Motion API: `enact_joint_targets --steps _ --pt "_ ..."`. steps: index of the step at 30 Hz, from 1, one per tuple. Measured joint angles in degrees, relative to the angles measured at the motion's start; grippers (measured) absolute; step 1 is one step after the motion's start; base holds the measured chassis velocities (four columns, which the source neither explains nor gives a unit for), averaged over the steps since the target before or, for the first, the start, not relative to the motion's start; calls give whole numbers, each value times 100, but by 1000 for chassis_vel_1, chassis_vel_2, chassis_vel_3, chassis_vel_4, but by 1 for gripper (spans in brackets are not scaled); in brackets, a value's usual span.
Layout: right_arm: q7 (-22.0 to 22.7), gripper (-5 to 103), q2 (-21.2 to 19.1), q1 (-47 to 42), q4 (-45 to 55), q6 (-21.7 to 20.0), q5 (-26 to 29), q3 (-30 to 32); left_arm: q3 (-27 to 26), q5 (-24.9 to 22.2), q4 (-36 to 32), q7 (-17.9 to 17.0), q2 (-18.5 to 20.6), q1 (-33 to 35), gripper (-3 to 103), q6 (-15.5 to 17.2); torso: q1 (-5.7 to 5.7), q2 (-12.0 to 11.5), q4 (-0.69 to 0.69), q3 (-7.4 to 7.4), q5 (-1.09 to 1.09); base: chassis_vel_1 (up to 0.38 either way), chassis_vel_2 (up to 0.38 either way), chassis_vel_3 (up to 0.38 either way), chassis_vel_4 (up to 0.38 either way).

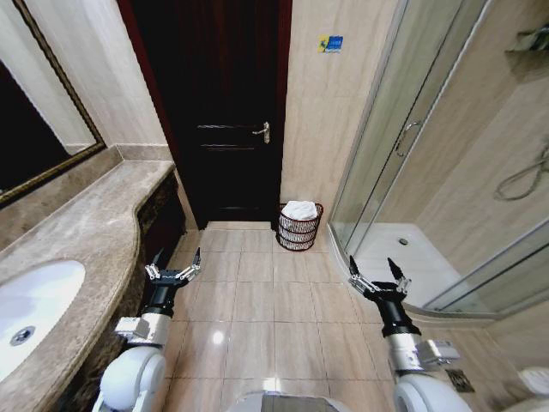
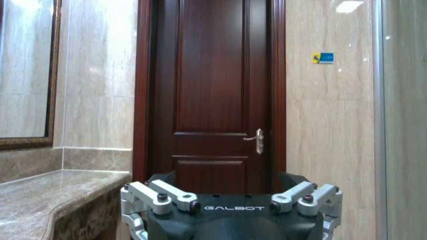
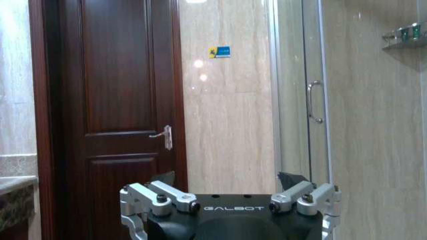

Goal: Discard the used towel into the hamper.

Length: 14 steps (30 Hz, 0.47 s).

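Head view: hamper [image 1: 300, 227] stands on the tiled floor [image 1: 257, 300] at the far wall, just right of the dark wooden door [image 1: 223, 112] and just left of the glass shower enclosure [image 1: 412, 154]. A white towel [image 1: 300, 209] lies inside it, heaped at the rim. Hamper upright, well apart from both arms. Left gripper [image 1: 173, 260] hangs above the floor beside the curved edge of the marble desk [image 1: 86, 232], fingers spread, holding nothing. Right gripper [image 1: 377, 271] hangs above the floor near the shower threshold [image 1: 377, 287], fingers spread too, nothing between them. Both point toward the door wall. White sink basin [image 1: 30, 309] is set in the desk at near left; framed mirror [image 1: 34, 129] is on the wall above it.

Left wrist view: left gripper's body [image 2: 230, 212] sits along one edge of the frame, finger linkages splayed apart, nothing gripped. Ahead: the door with its metal lever handle [image 2: 257, 141], the desk edge [image 2: 60, 195] and mirror frame [image 2: 50, 100] to one side, a small blue and yellow sticker [image 2: 322, 58] on the beige wall.

Right wrist view: right gripper's body [image 3: 230, 212] likewise, linkages splayed, nothing gripped. Ahead: door and lever handle [image 3: 165, 136], the sticker [image 3: 219, 51] on the wall, the shower door with its pull handle [image 3: 312, 102], a wall shelf [image 3: 403, 37] inside the enclosure.
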Motion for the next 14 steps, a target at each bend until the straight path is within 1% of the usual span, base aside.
enact_joint_targets --steps 14 --pt "0 100 0 0 0 0 0 0 0 0 0 0 0 0 100 0 0 0 0 0 0 0 0 0 0"
